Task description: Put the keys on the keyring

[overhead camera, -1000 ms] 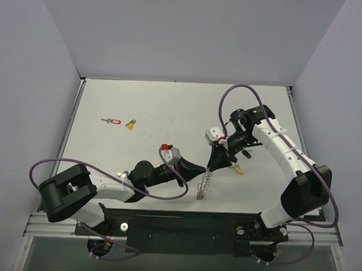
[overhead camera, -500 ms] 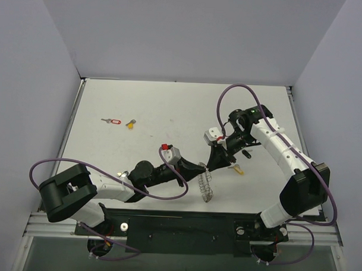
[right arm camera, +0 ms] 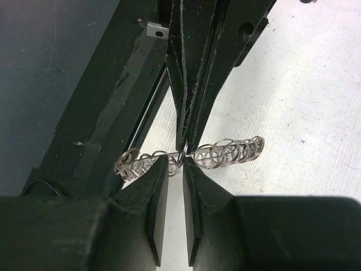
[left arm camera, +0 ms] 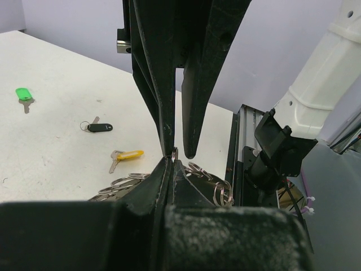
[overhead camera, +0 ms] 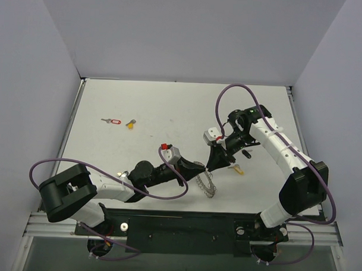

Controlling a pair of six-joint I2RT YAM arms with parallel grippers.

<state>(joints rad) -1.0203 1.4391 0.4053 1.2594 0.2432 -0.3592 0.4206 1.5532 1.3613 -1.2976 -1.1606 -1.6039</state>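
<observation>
My left gripper (overhead camera: 204, 174) is shut on the keyring (overhead camera: 207, 185), a silvery coil of loops that hangs near the front middle of the table. In the right wrist view its jaws pinch the keyring (right arm camera: 231, 151) from above. My right gripper (right arm camera: 176, 164) meets it tip to tip, narrowly open, with one small loop between its fingertips (right arm camera: 161, 165). In the left wrist view the right gripper (left arm camera: 179, 153) comes down onto the left gripper (left arm camera: 171, 162). Loose keys lie on the table: yellow (overhead camera: 237, 169), black (overhead camera: 247, 154), red (overhead camera: 113, 121) and yellow (overhead camera: 131, 124). A green key (left arm camera: 22, 94) shows in the left wrist view.
The right arm's white links (overhead camera: 281, 148) and its purple cable (overhead camera: 230, 92) arch over the right half of the table. The left arm (overhead camera: 117, 187) lies along the front edge. Grey walls close off the back and both sides.
The keyring has turned in the left gripper from standing edge-on to tilted, with its loops showing. The right gripper's jaws have narrowed a little. Both arms have barely shifted.
</observation>
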